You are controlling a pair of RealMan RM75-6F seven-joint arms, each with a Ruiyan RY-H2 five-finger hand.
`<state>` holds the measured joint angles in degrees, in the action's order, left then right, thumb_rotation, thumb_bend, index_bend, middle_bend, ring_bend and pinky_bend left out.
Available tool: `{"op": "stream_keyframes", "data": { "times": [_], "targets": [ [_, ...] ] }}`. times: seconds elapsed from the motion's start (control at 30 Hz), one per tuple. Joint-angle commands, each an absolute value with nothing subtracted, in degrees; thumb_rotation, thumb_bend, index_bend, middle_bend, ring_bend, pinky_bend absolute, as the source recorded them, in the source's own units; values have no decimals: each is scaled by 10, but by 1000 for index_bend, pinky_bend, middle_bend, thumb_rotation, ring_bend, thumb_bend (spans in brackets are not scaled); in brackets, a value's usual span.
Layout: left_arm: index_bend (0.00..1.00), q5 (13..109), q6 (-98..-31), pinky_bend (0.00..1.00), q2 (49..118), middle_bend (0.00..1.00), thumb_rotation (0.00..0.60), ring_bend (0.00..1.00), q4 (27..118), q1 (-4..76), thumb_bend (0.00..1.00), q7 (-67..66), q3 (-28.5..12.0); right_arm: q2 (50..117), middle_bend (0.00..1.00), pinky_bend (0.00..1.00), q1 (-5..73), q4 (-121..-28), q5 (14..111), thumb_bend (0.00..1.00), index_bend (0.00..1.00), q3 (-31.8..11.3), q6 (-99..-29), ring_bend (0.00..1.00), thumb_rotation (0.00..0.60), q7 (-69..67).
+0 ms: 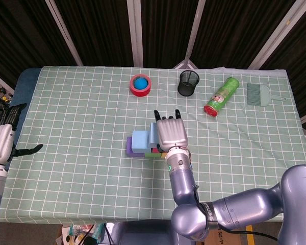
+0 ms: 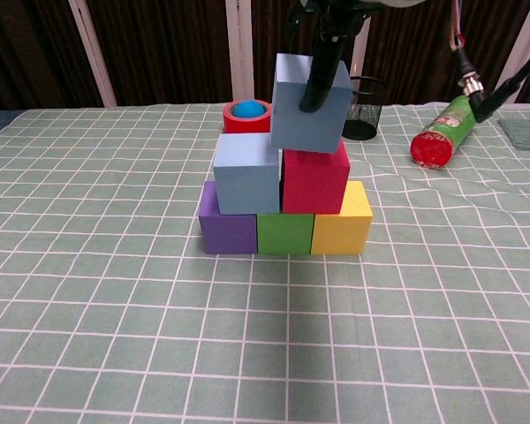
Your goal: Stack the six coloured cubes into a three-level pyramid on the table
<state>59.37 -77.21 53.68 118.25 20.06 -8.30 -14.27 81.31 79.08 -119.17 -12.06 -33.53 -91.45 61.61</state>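
In the chest view a purple cube [image 2: 227,226], a green cube [image 2: 284,233] and a yellow cube [image 2: 343,226] form the bottom row. A light blue cube [image 2: 246,173] and a pink cube [image 2: 319,182] sit on them. My right hand [image 2: 321,49] grips a grey-blue cube [image 2: 308,104] from above. That cube is tilted and hangs over the seam between the two second-level cubes, low over the pink one. From the head view my right hand [image 1: 171,132] covers only the right part of the stack [image 1: 138,143]. My left hand [image 1: 2,139] hangs open off the table's left edge.
Behind the stack lie a red tape roll [image 1: 141,84] with a blue ball in it, a black mesh cup [image 1: 188,83], a green can [image 1: 221,95] on its side and a grey-green brush [image 1: 260,94] at the far right.
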Motion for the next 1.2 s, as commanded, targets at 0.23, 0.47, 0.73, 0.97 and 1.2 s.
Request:
{"op": "stream_keyframes", "data": {
  "times": [0.23, 0.47, 0.73, 0.97, 1.2],
  "targets": [
    [0, 591, -764, 51, 535, 42, 600, 8, 1180, 201, 66, -75, -144, 835, 434, 0, 803, -1171, -123, 325, 0, -336, -921, 273, 600, 622],
    [0, 591, -762, 51, 534, 42, 600, 8, 1179, 201, 66, -71, -144, 848, 434, 0, 808, -1157, -125, 325, 0, -338, -923, 273, 600, 627],
    [0, 589, -761, 51, 533, 42, 600, 8, 1178, 201, 66, -68, -146, 855, 434, 0, 814, -1146, -125, 324, 0, -347, -925, 273, 600, 634],
    [0, 587, -757, 51, 532, 42, 600, 8, 1175, 202, 66, -65, -146, 865, 434, 0, 816, -1143, -127, 324, 0, -348, -928, 273, 600, 638],
    [0, 586, -753, 51, 532, 42, 600, 8, 1175, 203, 66, -66, -145, 869, 434, 0, 814, -1137, -124, 324, 0, -349, -931, 273, 600, 641]
  ]
}}
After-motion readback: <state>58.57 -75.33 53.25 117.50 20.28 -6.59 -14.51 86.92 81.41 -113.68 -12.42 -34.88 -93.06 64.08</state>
